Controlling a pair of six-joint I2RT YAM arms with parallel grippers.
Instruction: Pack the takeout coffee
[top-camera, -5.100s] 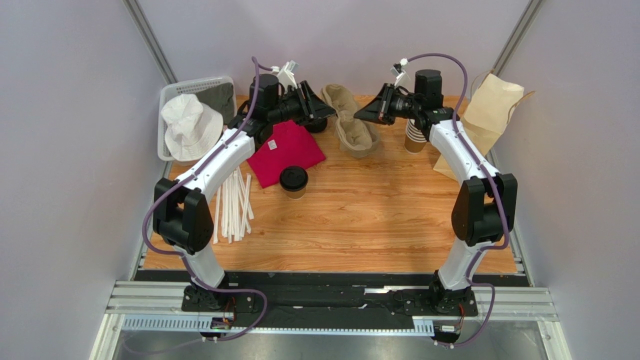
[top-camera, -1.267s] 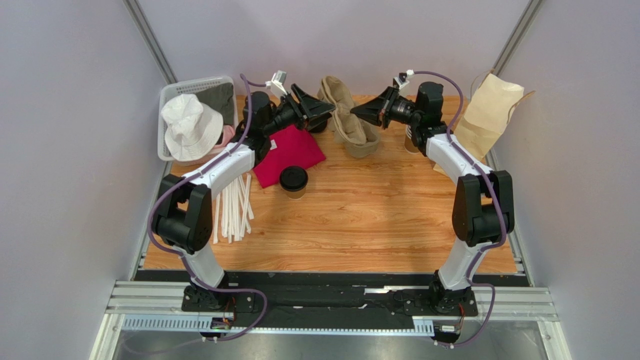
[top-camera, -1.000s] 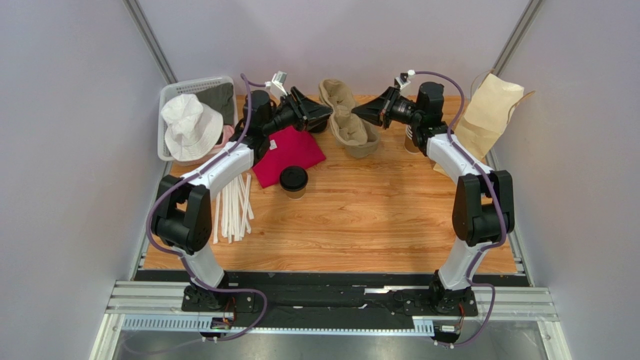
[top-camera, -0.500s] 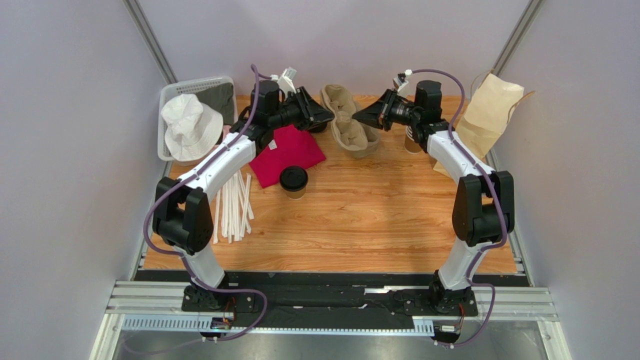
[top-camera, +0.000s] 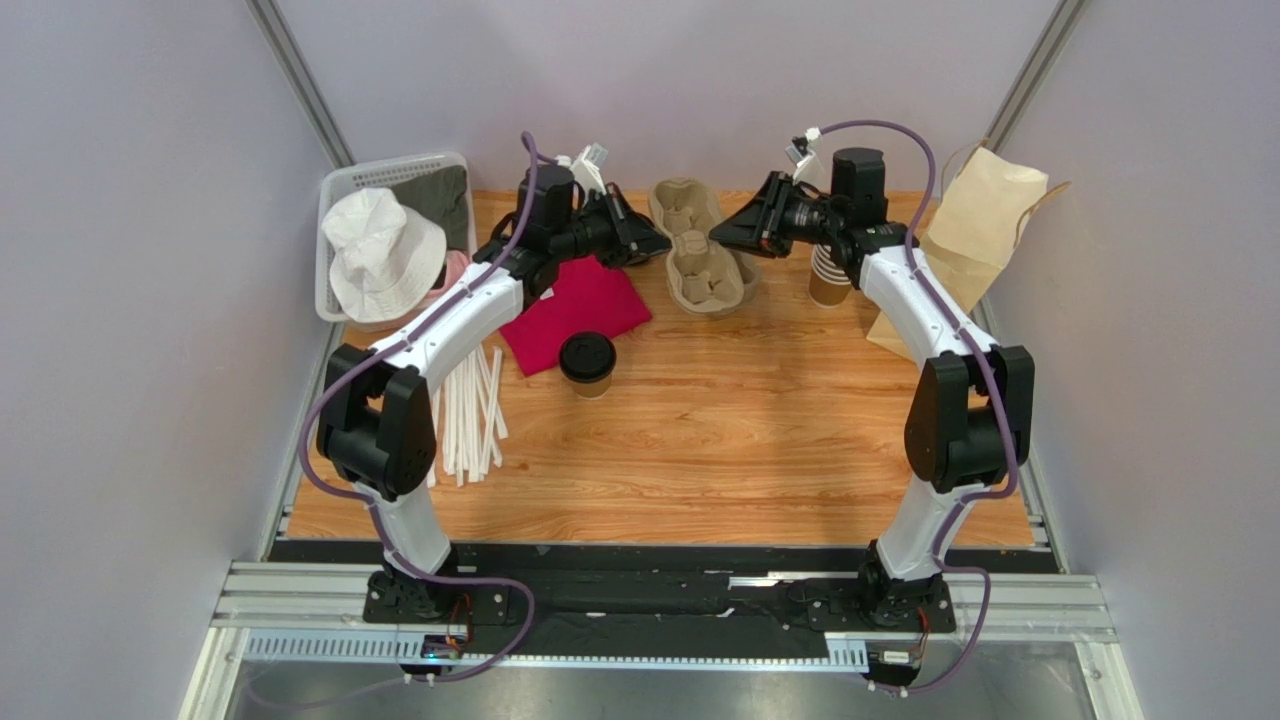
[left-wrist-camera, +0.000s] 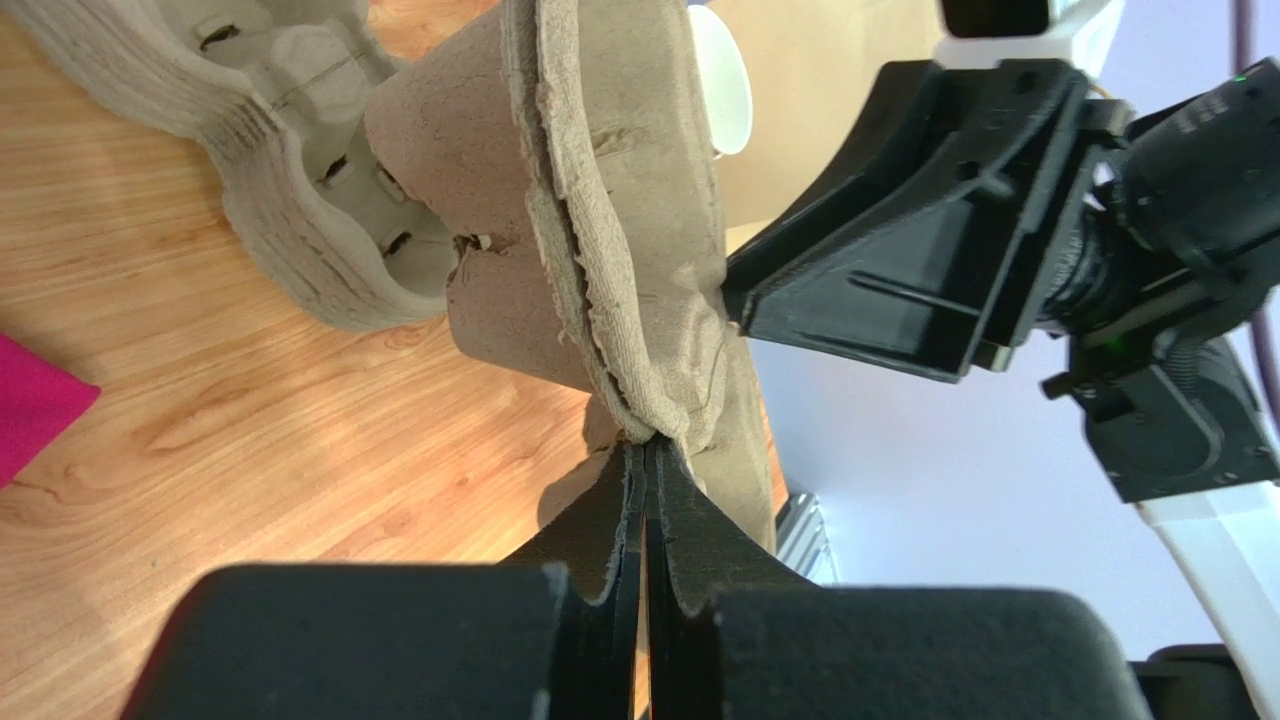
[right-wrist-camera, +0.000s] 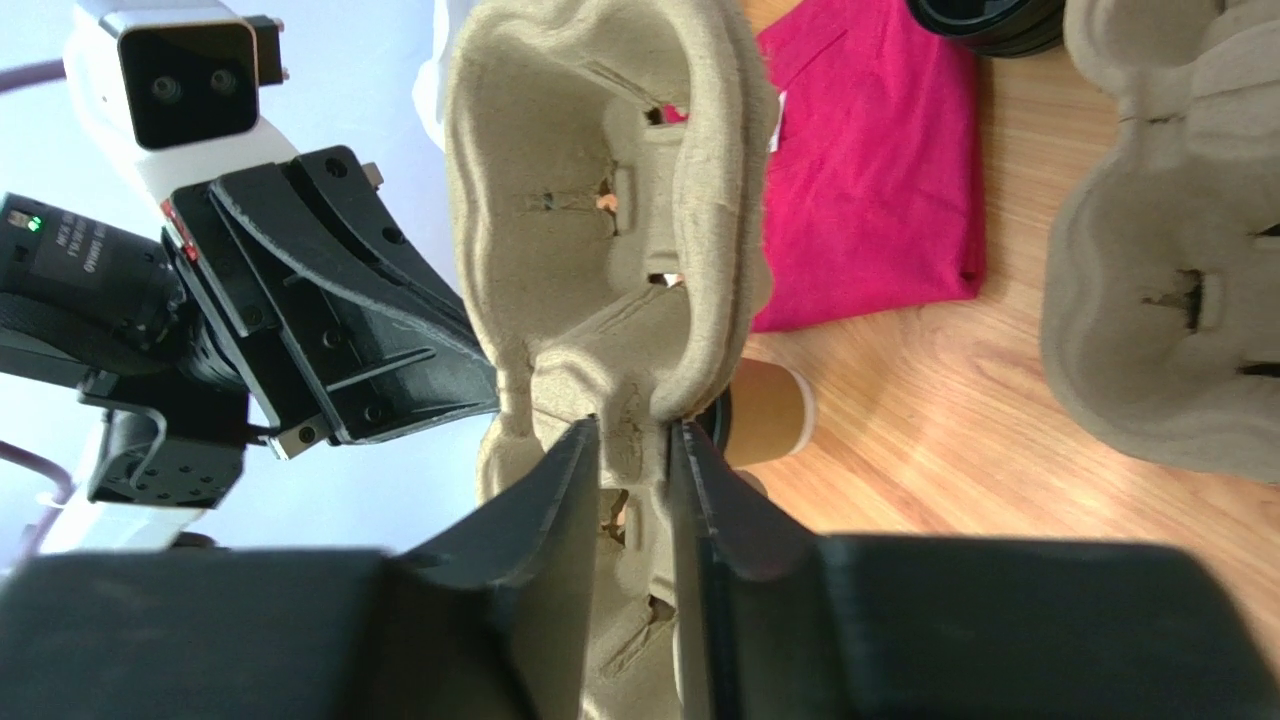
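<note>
The left end effector clenches one edge of one beige moulded-pulp cup carrier, and the right end effector is opening at the opposite edge. The small brown kraft paper cup with black lid stands on the wooden counter.

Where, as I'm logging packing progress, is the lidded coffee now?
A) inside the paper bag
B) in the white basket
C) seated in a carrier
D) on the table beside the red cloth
D: the coffee stands on the table beside the red cloth, while the left hand pinches an empty carrier and the right hand is opening to let it go.
</note>
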